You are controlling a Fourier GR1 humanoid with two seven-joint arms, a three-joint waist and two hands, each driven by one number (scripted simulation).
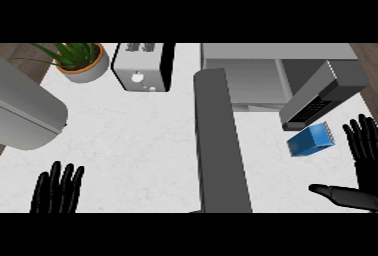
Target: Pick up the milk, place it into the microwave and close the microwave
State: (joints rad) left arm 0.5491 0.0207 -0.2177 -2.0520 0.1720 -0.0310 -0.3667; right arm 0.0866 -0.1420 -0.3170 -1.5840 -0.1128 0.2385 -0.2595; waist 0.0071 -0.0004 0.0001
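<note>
Milk [310,140]: blue carton, just left of my right hand [362,150], long axis angled toward microwave [295,80]; hand spread wide, holding nothing.

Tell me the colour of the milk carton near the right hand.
Blue, with a paler striped edge; the milk carton shows best in the head view, beside the right hand.
</note>
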